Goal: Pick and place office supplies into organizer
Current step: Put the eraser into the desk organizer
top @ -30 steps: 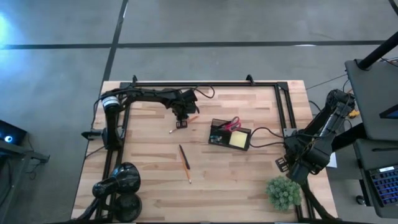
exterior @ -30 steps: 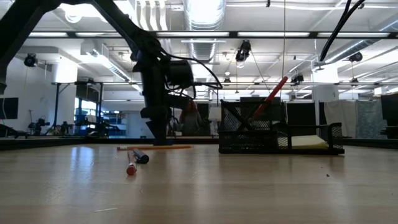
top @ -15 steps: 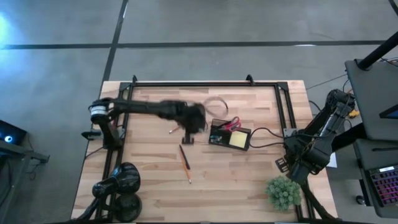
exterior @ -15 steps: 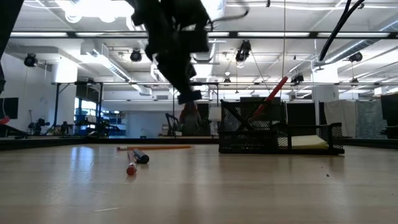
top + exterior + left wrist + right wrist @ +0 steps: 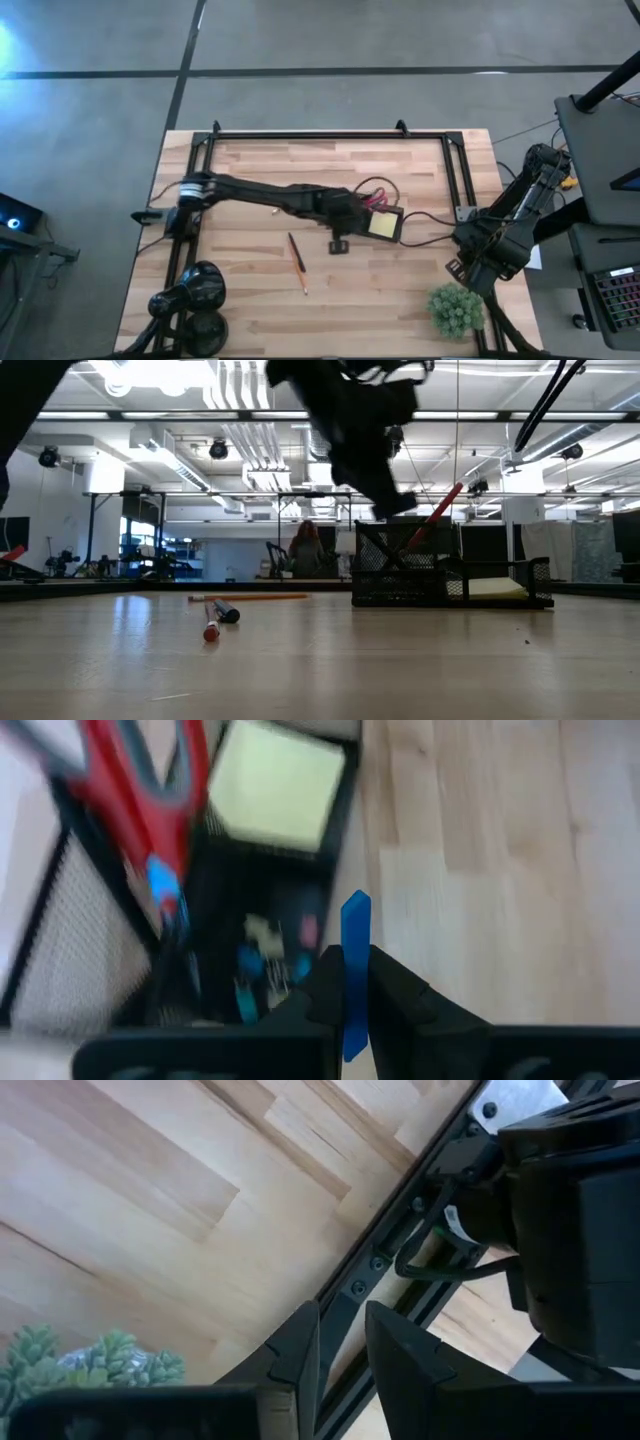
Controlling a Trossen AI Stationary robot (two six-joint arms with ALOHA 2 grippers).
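Above the organizer (image 5: 370, 220) at mid-counter, our left gripper (image 5: 355, 982) has its jaws clamped on the blue piece (image 5: 355, 970); we judge the carry nearly done. Next we must centre over a compartment and release. Right gripper (image 5: 340, 1342) waits, slightly open, empty.

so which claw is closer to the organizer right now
Left. The left claw hangs right beside the organizer, pinching a blue piece. The right claw waits far off at the table's right edge.

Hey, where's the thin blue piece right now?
The thin blue piece is pinched in the left gripper, raised over the black mesh organizer beside its pale yellow note pad, near the table's middle.
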